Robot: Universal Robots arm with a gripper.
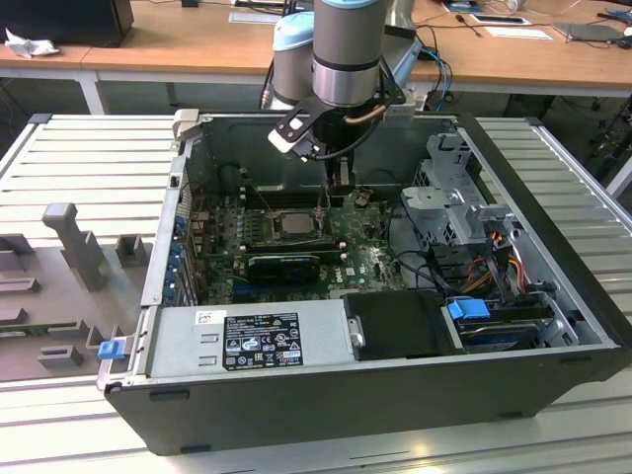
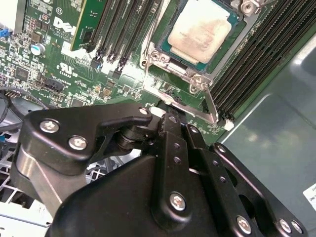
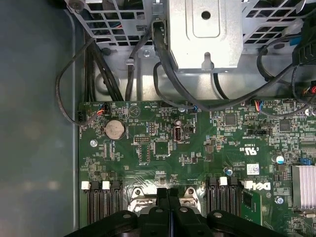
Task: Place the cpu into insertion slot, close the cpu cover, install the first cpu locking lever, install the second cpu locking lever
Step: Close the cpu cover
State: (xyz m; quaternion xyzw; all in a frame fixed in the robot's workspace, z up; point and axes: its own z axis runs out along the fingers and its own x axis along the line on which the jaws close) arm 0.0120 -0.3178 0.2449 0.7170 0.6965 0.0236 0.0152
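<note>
Exterior view: an open computer case (image 1: 395,395) lies on a ribbed metal surface (image 1: 89,148). 1 robot arm (image 1: 346,49) reaches down into it. Its end effector (image 1: 334,188) hangs just above the green motherboard (image 1: 365,252). The cpu (image 1: 294,223), a pale square, lies flat on the board, just towards the exterior view's left of the end effector's tip and a little nearer the camera. A black heatsink block (image 1: 284,265) sits in front of the cpu.

Second wrist view: the black end effector (image 2: 175,121) is in the foreground, its 2 fingers (image 2: 170,133) drawn together with nothing between them. The cpu (image 2: 202,29) is seated in the insertion slot (image 2: 157,58), beyond the fingertips and apart from them. A silver lever rod (image 2: 213,106) runs beside the slot, close to the fingertips. Whether they touch cannot be told.

First wrist view: the end effector (image 3: 169,191) has its 2 fingers pressed side by side above the motherboard (image 3: 197,148). A round coin battery (image 3: 114,129) and black cables (image 3: 168,74) lie farther off.
</note>
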